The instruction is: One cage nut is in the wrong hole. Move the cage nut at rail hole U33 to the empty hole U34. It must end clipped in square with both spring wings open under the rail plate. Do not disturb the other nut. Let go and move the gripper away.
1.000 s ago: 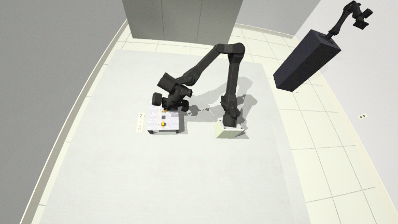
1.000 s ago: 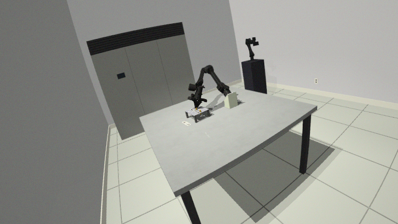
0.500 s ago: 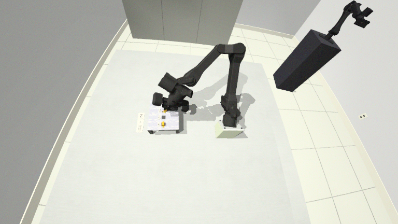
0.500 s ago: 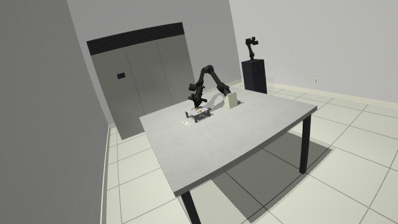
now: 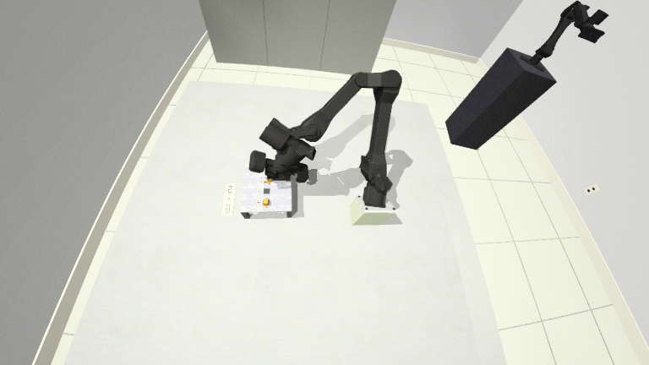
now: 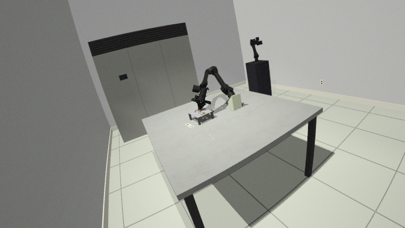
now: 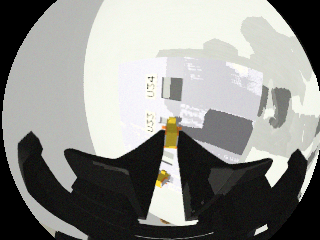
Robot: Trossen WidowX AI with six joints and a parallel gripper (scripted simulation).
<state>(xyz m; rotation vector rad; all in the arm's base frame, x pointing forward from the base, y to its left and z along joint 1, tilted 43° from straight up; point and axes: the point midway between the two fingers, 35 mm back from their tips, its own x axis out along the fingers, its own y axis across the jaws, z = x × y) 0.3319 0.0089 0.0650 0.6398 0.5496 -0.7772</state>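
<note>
While the black arm (image 5: pixel 381 124) (image 6: pixel 220 78) bends down over the small raised plate (image 5: pixel 282 202) (image 6: pixel 195 114) (image 7: pixel 135 75), its hand (image 5: pixel 269 179) (image 6: pixel 200 109) (image 7: pixel 171 135) has a yellow nut (image 5: pixel 268 181) (image 6: pixel 199 111) (image 7: pixel 171 134) pinched between the fingertips. The square hole (image 7: pixel 175 89) marked U34 has nothing clipped in it, and the held nut is near the U33 mark (image 7: pixel 150 122), away from U34. How much of it sits in or above the U33 hole I can't tell.

Seen from the wrist, the held nut's long axis runs roughly up and down the view, along the line from U33 towards U34, and it looks close to upright there. It's a narrow, brassy yellow piece with a darker face and small orange bits at its sides, by the fingertips. Its wings are too small to make out.

The other nut (image 5: pixel 265 202) (image 6: pixel 203 113) (image 7: pixel 162 178) sits on the plate, towards the edge away from the cabinet (image 5: pixel 297 12) (image 6: pixel 143 79). The plate stands on dark legs towards the table's left edge in the top view, with a pale card (image 5: pixel 228 201) (image 6: pixel 189 125) lying just beside it.
</note>
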